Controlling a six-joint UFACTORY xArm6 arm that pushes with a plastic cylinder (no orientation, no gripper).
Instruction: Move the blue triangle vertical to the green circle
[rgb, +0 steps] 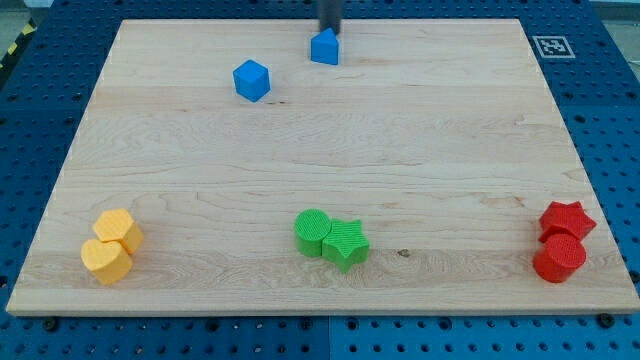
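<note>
The blue triangle (324, 47) lies near the board's top edge, a little right of centre. My tip (329, 28) is right behind it at the view's top, touching or nearly touching its upper side. The green circle (312, 232) sits low on the board, almost straight below the triangle, touching a green star (346, 243) on its right. A blue cube (251, 80) lies to the left of the triangle.
A yellow pair of blocks (111, 245) sits at the bottom left. A red star (566, 219) and a red cylinder (558, 258) sit at the bottom right. The wooden board (320, 160) lies on a blue pegboard table.
</note>
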